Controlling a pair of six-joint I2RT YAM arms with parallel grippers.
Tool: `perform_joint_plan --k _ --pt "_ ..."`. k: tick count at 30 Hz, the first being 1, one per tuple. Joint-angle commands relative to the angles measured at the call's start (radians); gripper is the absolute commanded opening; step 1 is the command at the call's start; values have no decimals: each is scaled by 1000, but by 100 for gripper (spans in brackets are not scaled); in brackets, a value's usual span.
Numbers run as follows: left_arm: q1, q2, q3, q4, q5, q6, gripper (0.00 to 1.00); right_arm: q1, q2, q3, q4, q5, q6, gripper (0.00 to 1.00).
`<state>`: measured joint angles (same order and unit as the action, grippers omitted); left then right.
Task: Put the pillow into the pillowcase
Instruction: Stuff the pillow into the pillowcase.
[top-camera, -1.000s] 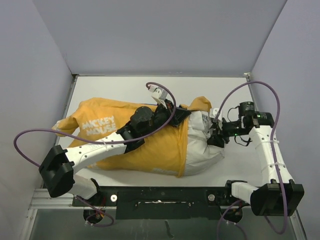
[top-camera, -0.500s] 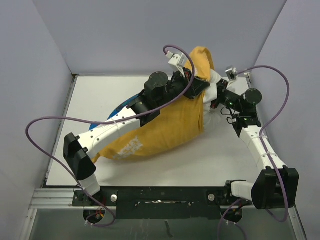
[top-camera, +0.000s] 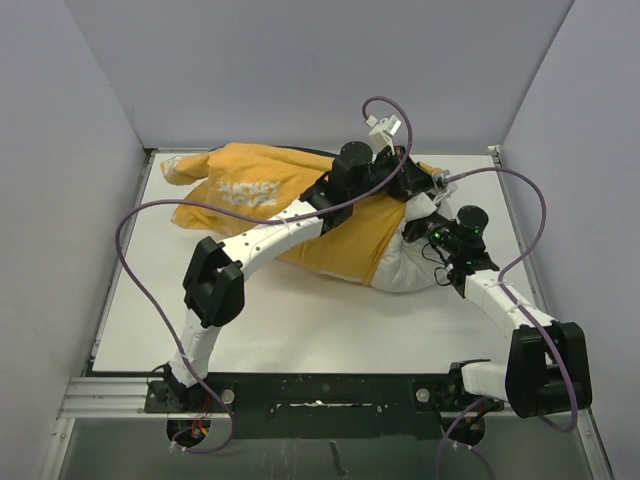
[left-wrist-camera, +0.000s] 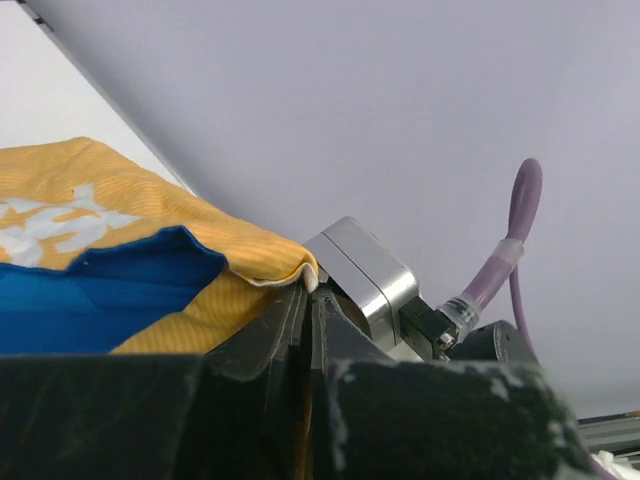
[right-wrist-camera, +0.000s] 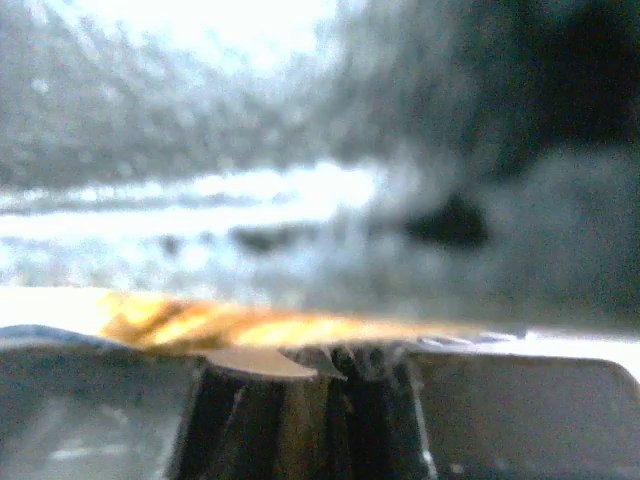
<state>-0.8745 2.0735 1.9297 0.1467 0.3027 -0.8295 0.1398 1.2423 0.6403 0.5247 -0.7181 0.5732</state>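
Observation:
The pillowcase (top-camera: 270, 200), mustard-yellow side up with white lettering, lies across the back of the table, its closed end at the back left. The white pillow (top-camera: 408, 268) bulges out of its open end at the right. My left gripper (top-camera: 405, 185) is at the upper corner of that opening; in the left wrist view it (left-wrist-camera: 308, 300) is shut on the yellow hem of the pillowcase (left-wrist-camera: 120, 210), whose blue side shows below. My right gripper (top-camera: 418, 212) is just below it. The blurred right wrist view shows it (right-wrist-camera: 335, 365) shut on the pillowcase (right-wrist-camera: 230, 325) edge.
The white table (top-camera: 300, 320) is walled at the back and on both sides. Purple cables (top-camera: 135, 240) loop over the left half and over the right arm. The right arm's silver wrist block (left-wrist-camera: 365, 275) sits close beside my left fingers.
The right gripper closed on the case edge. Both arms swung the case and pillow up toward the back, then laid them down across the back, closed end now at the back left.

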Motion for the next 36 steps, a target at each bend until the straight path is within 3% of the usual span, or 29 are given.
perform_joint_plan --k 1,4,7,8,10,13,18,20,24,27,29,31,32,35,36 --pt "-110 11 125 460 120 -180 0 53 38 -41 100 -95 46 0" --pt "-136 -83 24 466 95 -126 0 -23 30 -19 176 -166 35 0" --pt "-109 -174 -79 398 64 -71 0 -68 18 90 -47 -352 -150 15" --pt "-88 -196 -123 393 54 -69 0 -80 0 147 -204 -405 -259 23" --pt "-40 -229 -217 416 41 -89 0 -111 -55 296 -652 -435 -664 46" --pt "16 -242 -306 434 45 -105 0 -220 -80 511 -1193 -504 -1107 75" --pt "49 -200 -326 467 73 -133 0 -493 11 943 -2023 -561 -1820 96" --pt "51 -185 -312 466 82 -133 0 -541 41 1026 -2190 -522 -1940 98" --pt "60 -184 -282 447 98 -122 0 -563 -7 893 -2096 -404 -1958 98" --pt "68 -187 -263 433 107 -115 0 -561 -36 687 -2035 -387 -2126 98" --pt "69 -184 -250 430 115 -116 0 -546 -54 569 -1843 -402 -2081 98" --pt "68 -179 -234 432 124 -125 0 -496 -60 472 -1522 -390 -1851 98" --pt "66 -176 -227 435 130 -132 0 -457 -61 427 -1316 -353 -1641 98" --pt "44 -174 -205 441 142 -145 0 -267 -19 314 -867 -226 -1296 97" --pt "26 -174 -191 433 148 -141 0 -198 12 328 -811 -223 -1220 86"
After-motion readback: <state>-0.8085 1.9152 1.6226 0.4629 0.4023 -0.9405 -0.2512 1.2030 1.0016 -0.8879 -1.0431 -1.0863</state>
